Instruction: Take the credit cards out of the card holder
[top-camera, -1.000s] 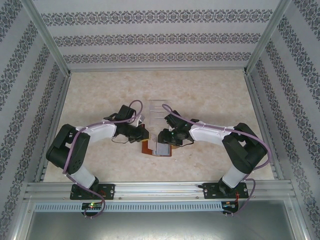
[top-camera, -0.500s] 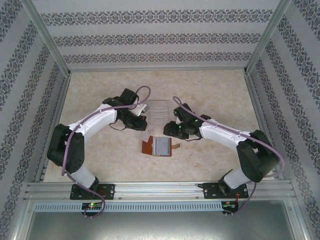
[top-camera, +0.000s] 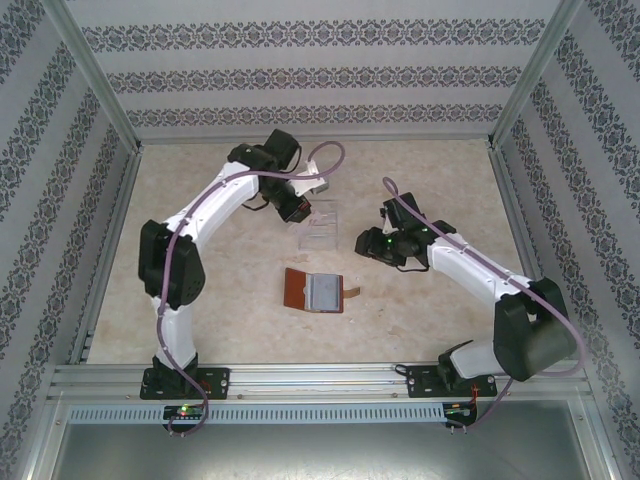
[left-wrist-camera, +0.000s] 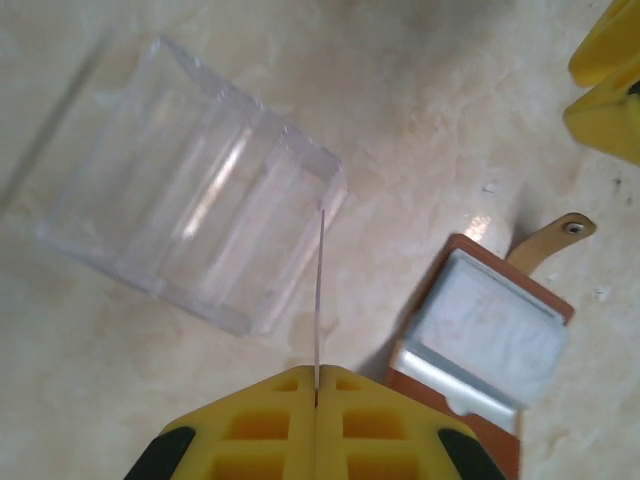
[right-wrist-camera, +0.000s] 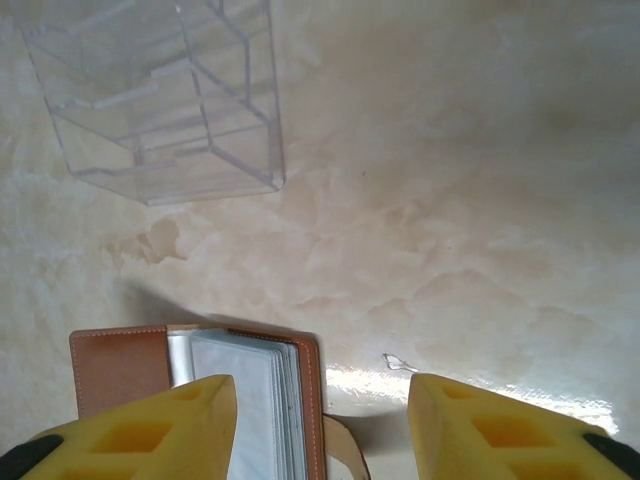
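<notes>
The left gripper (left-wrist-camera: 317, 388) is closed tight, its two yellow fingers (left-wrist-camera: 255, 425) pressed together on a credit card (left-wrist-camera: 319, 300). The card is seen edge-on as a thin pale line standing straight out from between the fingertips. Its far end is seen against the corner of the clear tray (left-wrist-camera: 190, 235); whether the two touch cannot be told. In the top external view the left gripper (top-camera: 298, 208) is found at the left side of the clear tray (top-camera: 322, 228), above the counter (top-camera: 220, 300).

The right gripper (right-wrist-camera: 320, 405) is held partly open, with its yellow fingers (right-wrist-camera: 150, 430) well apart and nothing clasped between them. Only bare counter and the right part of the card holder (right-wrist-camera: 118, 368) are seen below the gap. From above, the right gripper (top-camera: 368, 248) is placed just to the right of the tray and apart from the card holder (top-camera: 315, 290).

The card holder is laid open and flat on the counter, nearer the arm bases than the tray and roughly between the two arms. Its grey-blue inner pockets (left-wrist-camera: 485, 325) are turned upward, framed by reddish-brown leather, and its strap tab (left-wrist-camera: 550, 240) is stretched out to the right. The holder is touched by neither gripper.
</notes>
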